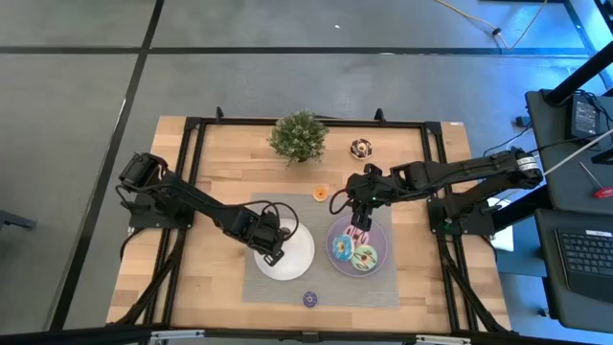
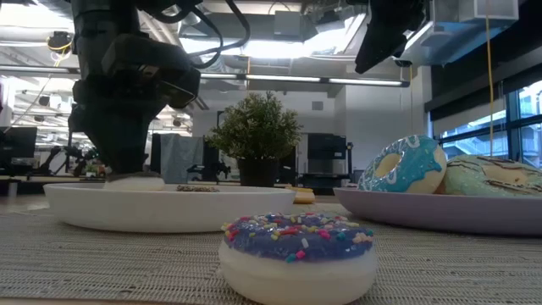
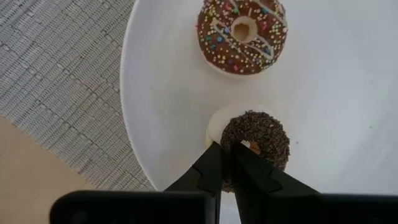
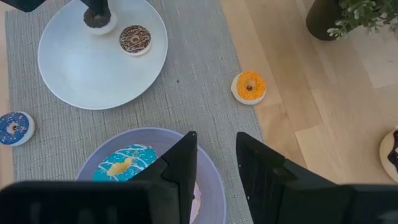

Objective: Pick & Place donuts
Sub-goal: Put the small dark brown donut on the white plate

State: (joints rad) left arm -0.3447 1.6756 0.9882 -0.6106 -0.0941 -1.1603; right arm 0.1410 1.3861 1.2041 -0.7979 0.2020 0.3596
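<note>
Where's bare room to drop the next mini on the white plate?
White plate: the wide half away from the chocolate mini is bare. Crowded where the left gripper pinches the dark brown mini. Purple plate is nearly full.

white plate (image 4: 81,68) | purple plate (image 1: 381,267) | orange donut (image 4: 249,87) | grey mat (image 4: 205,99)

Wooden table (image 1: 220,158) — grey mat (image 1: 321,287), potted plant (image 1: 298,136), orange mini donut (image 1: 320,195) directly on it.

A potted plant (image 1: 299,135), white plate (image 1: 299,257), purple plate (image 1: 381,269), grey mat (image 1: 259,287).
</note>
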